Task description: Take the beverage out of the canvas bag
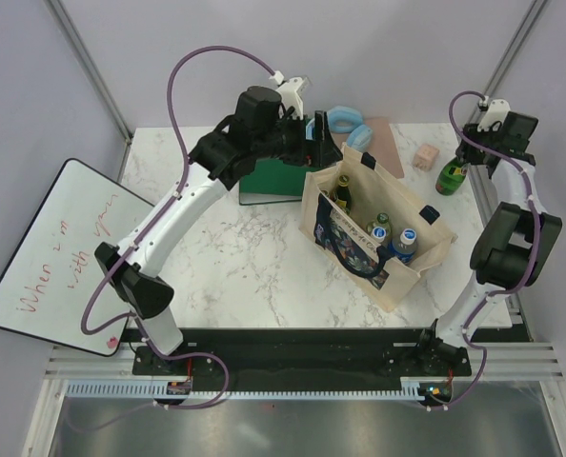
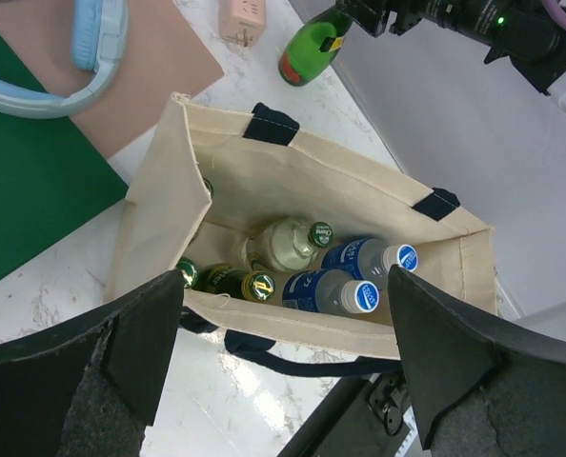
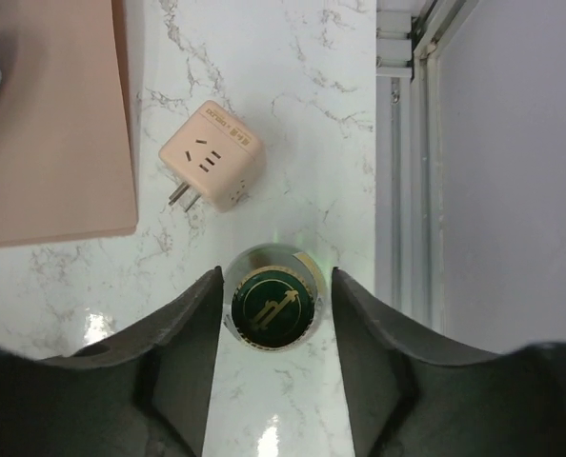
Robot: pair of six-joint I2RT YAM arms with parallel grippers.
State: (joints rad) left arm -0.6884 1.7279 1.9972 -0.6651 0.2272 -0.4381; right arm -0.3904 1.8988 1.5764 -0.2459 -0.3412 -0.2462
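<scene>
One bottle (image 3: 269, 309) is set upright between the right fingers (image 3: 192, 371), whether gripped cannot be told; left fingers (image 2: 121, 362) are held spread over the bag (image 2: 359, 190), for reaching in.

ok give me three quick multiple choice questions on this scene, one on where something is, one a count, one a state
1. Where is the green bottle?
A in the bag
B upright on the table, between the right gripper's fingers
C lying on its side on the table

2. How many blue-label bottles are in the bag?
A two
B four
C none

3. How is the left gripper?
A shut on a bottle
B shut on the bag
C open above the bag

Answers:
1 B, the right wrist view looks straight down on its cap with a finger on each side.
2 A, the left wrist view shows two side by side.
3 C, its fingers stand wide apart with the bag's mouth below them.
</scene>
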